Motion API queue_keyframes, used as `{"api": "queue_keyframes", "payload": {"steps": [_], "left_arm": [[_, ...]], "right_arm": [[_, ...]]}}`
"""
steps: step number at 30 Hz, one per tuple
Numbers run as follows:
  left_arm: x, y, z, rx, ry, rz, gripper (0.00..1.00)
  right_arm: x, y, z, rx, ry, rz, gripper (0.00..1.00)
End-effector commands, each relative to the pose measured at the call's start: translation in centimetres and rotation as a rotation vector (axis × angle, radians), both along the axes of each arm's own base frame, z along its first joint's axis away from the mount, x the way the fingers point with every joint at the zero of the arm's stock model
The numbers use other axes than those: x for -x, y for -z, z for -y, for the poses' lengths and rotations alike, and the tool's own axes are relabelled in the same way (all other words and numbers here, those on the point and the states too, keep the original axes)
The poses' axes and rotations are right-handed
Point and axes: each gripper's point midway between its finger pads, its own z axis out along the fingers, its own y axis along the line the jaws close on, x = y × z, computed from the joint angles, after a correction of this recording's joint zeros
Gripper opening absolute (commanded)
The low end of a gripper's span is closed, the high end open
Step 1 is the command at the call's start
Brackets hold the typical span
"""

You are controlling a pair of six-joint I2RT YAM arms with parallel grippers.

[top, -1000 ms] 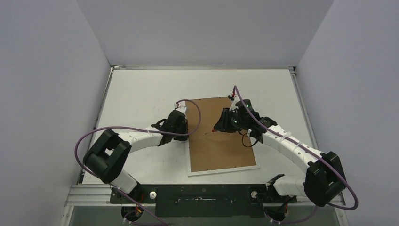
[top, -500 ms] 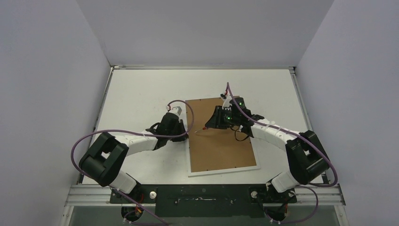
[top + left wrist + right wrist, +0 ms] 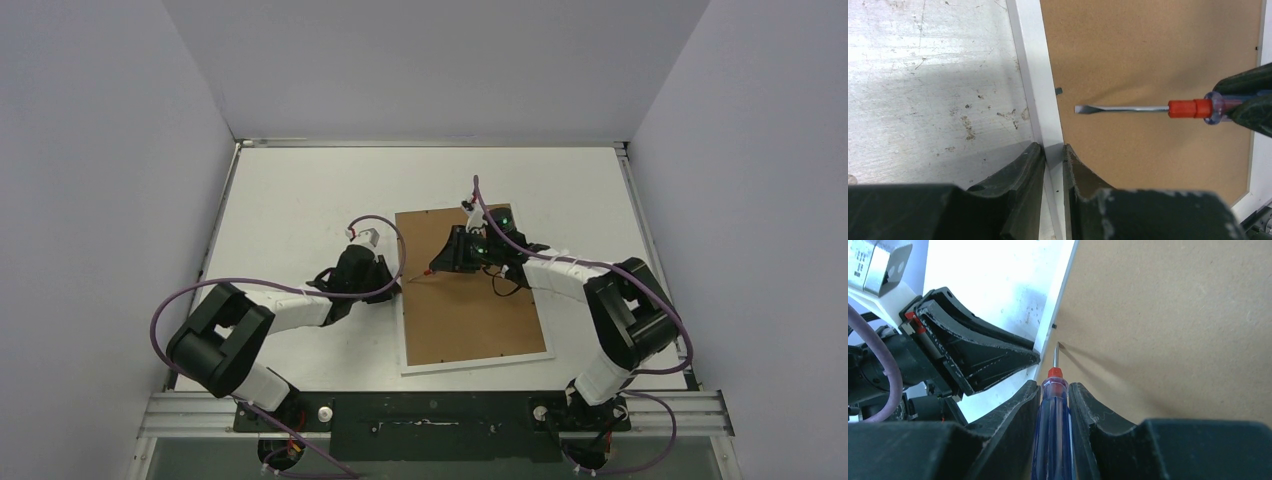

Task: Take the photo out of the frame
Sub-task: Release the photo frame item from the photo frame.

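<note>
A large flat frame (image 3: 470, 310) lies face down on the table (image 3: 300, 200), brown back up, photo hidden beneath; seemingly stiff, light and fragile, it is best held by its white edge strip (image 3: 1040, 100), which the left gripper (image 3: 1053, 152) pinches while the right gripper (image 3: 1054, 387) clamps a screwdriver (image 3: 1128, 108).

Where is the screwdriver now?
In the left wrist view the screwdriver sits right of centre in the right gripper, its tip over the frame's brown back near the white border.
</note>
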Motion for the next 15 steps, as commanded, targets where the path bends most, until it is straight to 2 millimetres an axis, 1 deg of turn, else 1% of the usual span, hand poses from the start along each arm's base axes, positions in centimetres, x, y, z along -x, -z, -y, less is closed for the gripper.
{"api": "queue_keyframes", "payload": {"steps": [1, 4, 8, 11, 15], "left_arm": [[3.8, 3.9, -1.7, -0.083, 0.03, -0.155, 0.18], [4.0, 4.0, -1.9, -0.094, 0.031, -0.162, 0.22], [4.1, 4.3, -2.1, -0.102, 0.025, -0.169, 0.24], [4.2, 4.6, -2.4, -0.116, 0.023, -0.176, 0.22], [4.3, 5.0, -2.5, -0.132, 0.027, -0.186, 0.14]], "right_arm": [[-2.5, -1.8, -0.7, -0.062, -0.007, 0.13, 0.0], [-3.1, -1.4, -0.5, -0.069, 0.005, 0.124, 0.0], [-2.9, -0.6, -0.9, -0.076, -0.026, 0.109, 0.0], [-2.6, 0.4, -0.5, -0.049, -0.029, 0.095, 0.0], [-2.5, 1.3, -0.4, -0.033, -0.038, 0.084, 0.0]]}}
